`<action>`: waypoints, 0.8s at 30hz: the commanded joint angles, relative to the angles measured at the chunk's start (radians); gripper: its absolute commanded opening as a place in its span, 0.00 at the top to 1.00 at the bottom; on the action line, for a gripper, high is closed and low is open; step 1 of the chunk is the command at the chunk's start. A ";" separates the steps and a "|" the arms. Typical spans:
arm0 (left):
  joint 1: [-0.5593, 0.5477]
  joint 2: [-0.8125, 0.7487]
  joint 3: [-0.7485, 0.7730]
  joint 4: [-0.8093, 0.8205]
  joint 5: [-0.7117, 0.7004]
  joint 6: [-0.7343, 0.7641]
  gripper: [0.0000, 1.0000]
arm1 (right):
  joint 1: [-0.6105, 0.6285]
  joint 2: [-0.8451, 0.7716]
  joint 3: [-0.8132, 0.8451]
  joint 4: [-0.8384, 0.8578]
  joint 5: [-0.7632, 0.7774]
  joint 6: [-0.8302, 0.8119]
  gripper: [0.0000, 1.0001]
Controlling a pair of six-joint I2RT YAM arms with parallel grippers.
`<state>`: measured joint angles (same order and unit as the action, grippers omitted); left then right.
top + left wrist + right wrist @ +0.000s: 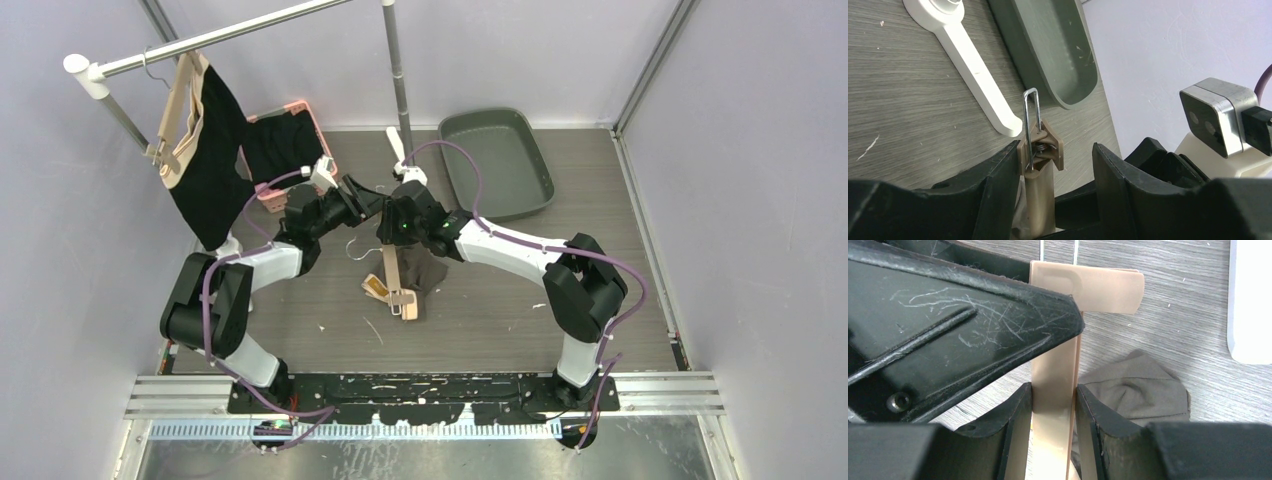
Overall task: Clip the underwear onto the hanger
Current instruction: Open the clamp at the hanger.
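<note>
Held with one end raised above the wood-grain table [480, 320], between the two arms, a tan hanger [392, 275] has the brown underwear [428, 272] bunched against its right side.

(a) In the right wrist view, the right gripper [1053, 392] clamps the hanger's flat bar, one finger pressed to each face. The underwear rests on the table just beyond the right-hand finger.

(b) In the left wrist view, the left gripper [1055, 150] stands partly apart around the hanger's end clip [1045, 150]. Its left finger [998, 175] touches the clip's side, while the other finger stands clear of the clip with a gap between. The clip's wire loop [1031, 117] rises above the fingertips. Whether any cloth sits inside the clip cannot be told.

(c) Containers: a pink basket [303, 106] at the far left of the table holds a black garment [280, 145] that covers most of its inside. A grey tray [545, 190] lies at the far right, near the rack's white foot [398, 150], with a few pale flecks on its floor.

(d) A rail [220, 38] over the left side carries a second black garment [210, 175] hanging from tan hangers [180, 100].
</note>
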<state>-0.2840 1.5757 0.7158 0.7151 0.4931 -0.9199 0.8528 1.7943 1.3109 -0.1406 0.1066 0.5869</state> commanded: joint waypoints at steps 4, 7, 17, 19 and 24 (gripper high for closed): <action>-0.004 0.002 0.021 0.088 0.004 -0.018 0.46 | -0.004 -0.019 0.037 0.044 -0.004 0.016 0.65; -0.005 0.006 0.023 0.093 0.003 -0.024 0.50 | -0.004 -0.022 0.036 0.044 -0.005 0.017 0.65; -0.004 0.015 0.008 0.134 0.008 -0.036 1.00 | -0.005 -0.054 0.016 0.043 0.007 0.009 0.61; -0.005 0.010 -0.001 0.131 0.008 -0.035 1.00 | -0.005 -0.072 0.005 0.042 0.022 0.006 0.52; -0.003 -0.008 -0.021 0.109 0.004 -0.024 1.00 | -0.057 -0.148 -0.041 0.041 0.028 0.002 0.35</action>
<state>-0.2855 1.6066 0.7086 0.7666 0.4831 -0.9356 0.8352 1.7706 1.2926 -0.1360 0.1093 0.6006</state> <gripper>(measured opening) 0.098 0.600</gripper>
